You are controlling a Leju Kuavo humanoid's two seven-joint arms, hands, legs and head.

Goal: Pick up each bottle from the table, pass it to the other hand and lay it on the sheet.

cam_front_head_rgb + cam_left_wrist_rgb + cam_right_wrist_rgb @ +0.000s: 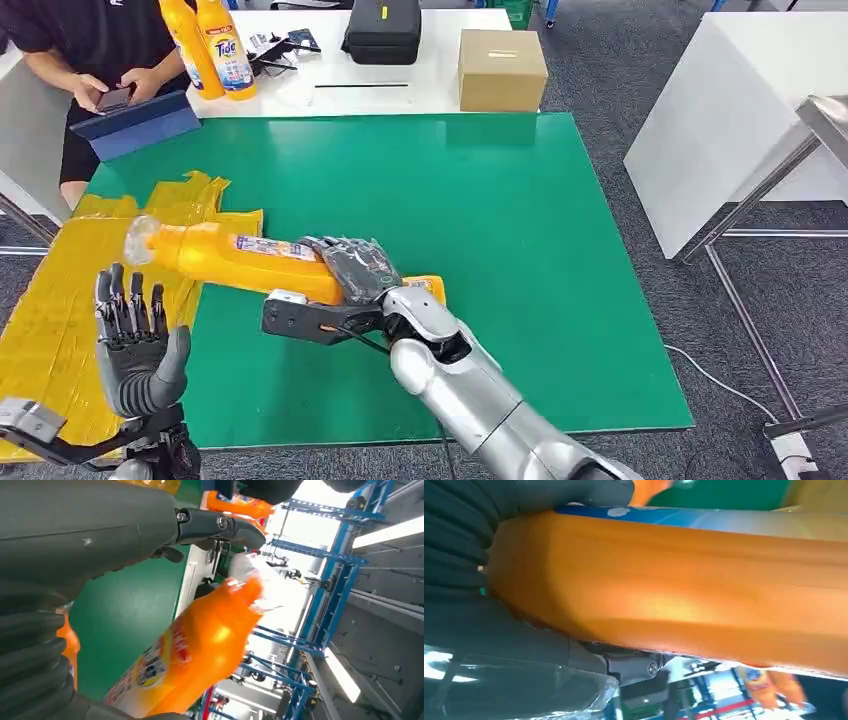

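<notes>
My right hand [358,268] grips an orange bottle [240,262] around its lower body and holds it lying sideways above the green mat, its clear cap toward the left. In the right wrist view the orange bottle [684,590] is pressed against the dark fingers [549,495]. My left hand [135,340] is open with its fingers raised, just below and left of the bottle's cap end, apart from it. In the left wrist view the bottle [200,650] hovers past the thumb [220,525]. The yellow sheet [60,300] lies at the left. Two more orange bottles [212,45] stand on the white table behind.
The green mat [480,250] covers the table ahead. Behind it, a white table carries a cardboard box [502,70] and a black case [382,30]. A person [90,50] sits at the back left with a phone, over a blue folder [135,125]. White tables stand at the right.
</notes>
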